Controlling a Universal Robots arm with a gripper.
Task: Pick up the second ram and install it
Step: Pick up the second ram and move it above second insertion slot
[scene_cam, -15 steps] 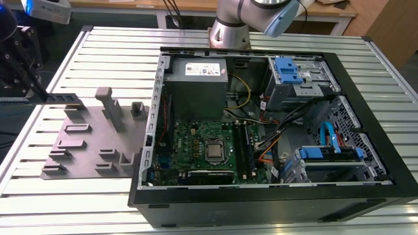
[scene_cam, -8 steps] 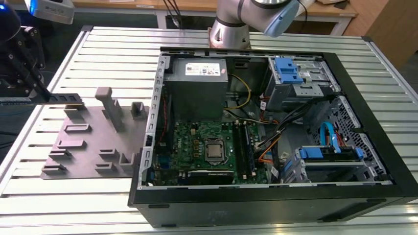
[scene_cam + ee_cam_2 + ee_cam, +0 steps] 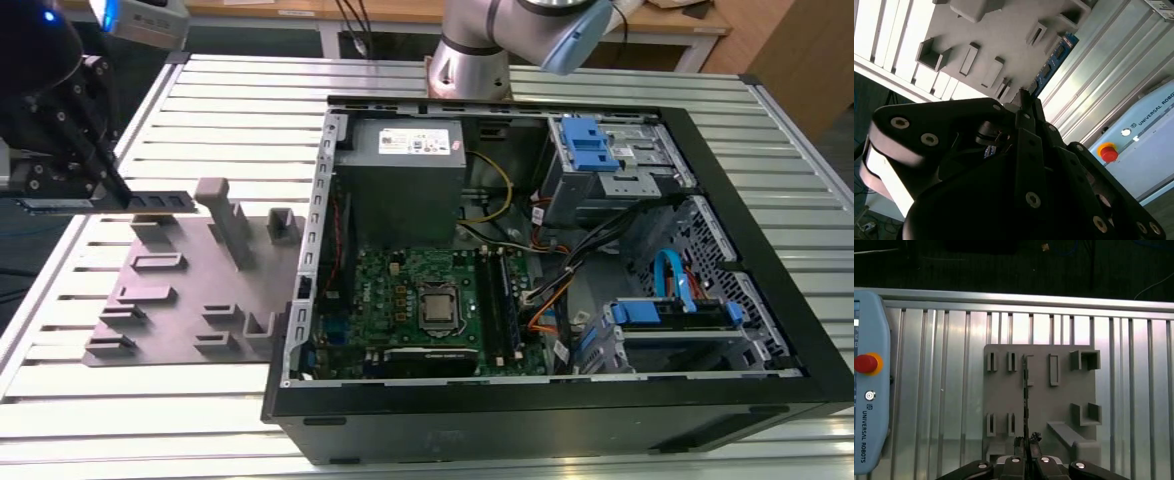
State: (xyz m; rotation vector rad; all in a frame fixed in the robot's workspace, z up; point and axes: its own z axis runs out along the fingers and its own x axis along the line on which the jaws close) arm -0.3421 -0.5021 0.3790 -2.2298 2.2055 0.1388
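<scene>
My gripper (image 3: 118,196) is at the exterior view's far left, shut on the second ram (image 3: 150,203), a slim strip with dark chips held level on its long edge. The ram hangs high over the back part of the grey slotted holder (image 3: 187,290). In the first wrist view the ram (image 3: 1026,390) appears edge-on, running out from my gripper (image 3: 1026,441) across the grey holder (image 3: 1064,405). The second wrist view has the chip-lined ram (image 3: 1051,65) sticking out past the black fingers (image 3: 1024,102).
An open computer case (image 3: 534,400) lies at the exterior view's right, with a green motherboard (image 3: 400,290) and its memory slots (image 3: 501,295) inside. The arm's base (image 3: 470,60) stands behind it. A teach pendant (image 3: 869,390) with a red button lies on the slatted table (image 3: 240,110).
</scene>
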